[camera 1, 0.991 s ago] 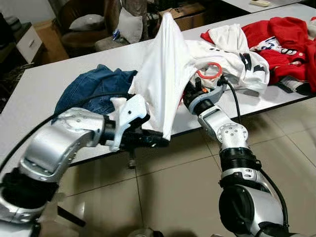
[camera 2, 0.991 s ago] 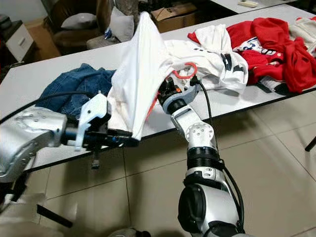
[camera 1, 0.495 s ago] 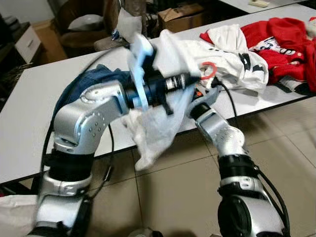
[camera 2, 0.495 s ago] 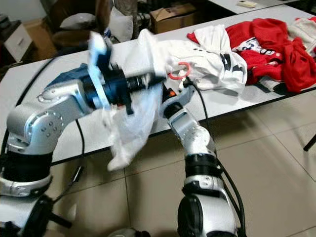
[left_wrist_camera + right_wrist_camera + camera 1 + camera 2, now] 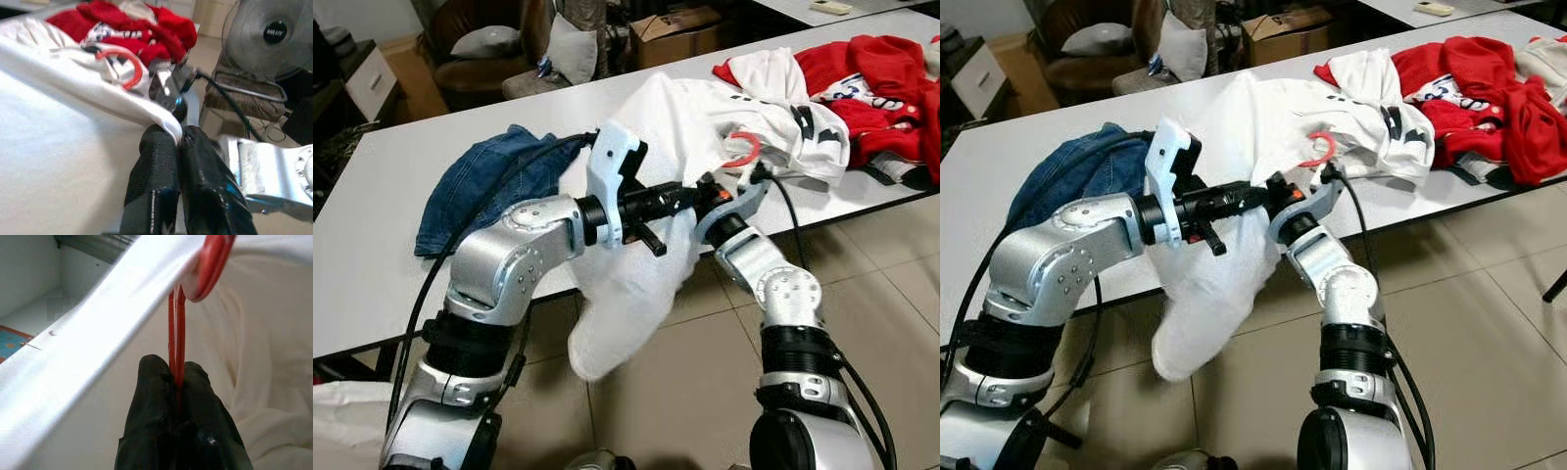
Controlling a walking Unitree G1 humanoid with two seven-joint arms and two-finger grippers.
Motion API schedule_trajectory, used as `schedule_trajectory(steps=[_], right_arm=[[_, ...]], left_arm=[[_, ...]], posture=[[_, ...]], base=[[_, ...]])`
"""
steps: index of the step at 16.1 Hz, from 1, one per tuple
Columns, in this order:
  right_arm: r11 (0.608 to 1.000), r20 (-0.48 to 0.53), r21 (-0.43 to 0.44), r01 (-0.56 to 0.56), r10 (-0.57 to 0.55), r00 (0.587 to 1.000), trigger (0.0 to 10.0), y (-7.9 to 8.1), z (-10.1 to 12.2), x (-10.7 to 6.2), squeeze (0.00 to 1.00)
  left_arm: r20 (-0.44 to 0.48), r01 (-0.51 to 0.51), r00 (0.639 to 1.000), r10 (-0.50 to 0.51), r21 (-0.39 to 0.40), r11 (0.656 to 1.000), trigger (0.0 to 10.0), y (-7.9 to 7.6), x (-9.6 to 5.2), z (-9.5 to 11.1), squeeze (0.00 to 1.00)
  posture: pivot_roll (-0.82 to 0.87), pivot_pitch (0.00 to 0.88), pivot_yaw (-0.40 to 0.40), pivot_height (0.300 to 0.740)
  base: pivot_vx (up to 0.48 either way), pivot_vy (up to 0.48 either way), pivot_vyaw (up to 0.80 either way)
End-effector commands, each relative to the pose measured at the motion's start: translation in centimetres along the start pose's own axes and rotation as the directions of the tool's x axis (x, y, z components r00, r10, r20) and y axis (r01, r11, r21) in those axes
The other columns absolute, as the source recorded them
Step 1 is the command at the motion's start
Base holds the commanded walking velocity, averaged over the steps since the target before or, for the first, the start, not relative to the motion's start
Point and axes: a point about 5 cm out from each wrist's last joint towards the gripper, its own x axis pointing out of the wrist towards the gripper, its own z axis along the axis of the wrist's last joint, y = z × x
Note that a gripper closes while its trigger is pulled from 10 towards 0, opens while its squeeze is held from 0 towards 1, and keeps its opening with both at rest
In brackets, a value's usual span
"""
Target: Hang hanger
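Both my grippers pinch tight, left gripper [image 5: 178,142] on the shirt [image 5: 636,294], right gripper [image 5: 177,374] on the hanger [image 5: 744,149]; tugging apart could slip the shirt off.

Two silver arms, black-banded joints; black cables; seemingly white wrist bracket [image 5: 610,181].

Head stereo pair looking down over the shared table [image 5: 372,245]; wrist cameras close along each gripper's fingers

A lived-in home room — tiled floor [image 5: 891,264], a brown armchair [image 5: 484,59], a cardboard box [image 5: 677,29], a standing fan [image 5: 274,36] — clothes [image 5: 871,83] heaped on a long white surface [image 5: 372,206].
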Motion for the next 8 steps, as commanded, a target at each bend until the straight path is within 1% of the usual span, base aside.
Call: schedule_trajectory(steps=[1,2,4,5,6,7,8], right_arm=[[1.0,0.008,0.018,-0.012,0.011,1.0,10.0,0.4,0.2,-0.1,0.0],[0.999,0.027,0.045,-0.006,0.005,1.0,10.0,0.3,0.5,-0.2,0.0],[0.998,0.032,-0.035,0.046,-0.045,0.998,10.0,-0.2,1.0,-0.3,0.0],[0.998,0.022,-0.031,0.05,-0.049,0.999,10.0,-0.3,1.0,-0.5,0.0],[0.998,0.02,-0.031,0.051,-0.051,0.999,10.0,-0.4,1.1,-0.5,0.0],[0.999,0.026,-0.036,0.04,-0.039,0.999,10.0,-0.3,1.2,-0.7,0.0],[0.998,0.04,-0.049,0.025,-0.023,0.999,10.0,-0.1,1.5,-0.9,0.0]], left_arm=[[0.015,0.006,1.0,-0.007,0.02,1.0,10.0,-0.2,-0.5,0.7,1.0],[0.024,0.051,0.998,-0.051,0.001,0.999,10.0,-0.8,-0.8,0.9,1.0],[0.068,0.151,0.987,-0.149,-0.035,0.988,10.0,-2.0,-1.6,1.4,1.0],[0.081,0.148,0.986,-0.144,-0.047,0.988,10.0,-2.0,-1.7,1.4,1.0],[0.069,0.139,0.988,-0.135,-0.046,0.989,10.0,-2.0,-1.8,1.2,1.0],[0.049,0.088,0.995,-0.086,-0.041,0.995,10.0,-1.4,-2.0,0.8,1.0],[0.052,-0.002,0.999,0.004,-0.041,0.999,10.0,-0.3,-2.3,0.7,1.0]], posture=[[-0.05,0.0,0.124,0.74],[-0.05,0.0,0.117,0.74],[-0.06,0.0,0.114,0.74],[-0.06,0.0,0.111,0.74],[-0.06,0.0,0.111,0.74],[-0.06,0.0,0.109,0.74],[-0.06,0.0,0.109,0.74]], base=[[0.0,0.0,0.0],[0.0,0.0,0.0],[0.0,0.0,0.0],[0.0,0.0,0.0],[0.0,0.0,0.0],[0.0,0.0,0.0],[0.0,0.0,0.0]])
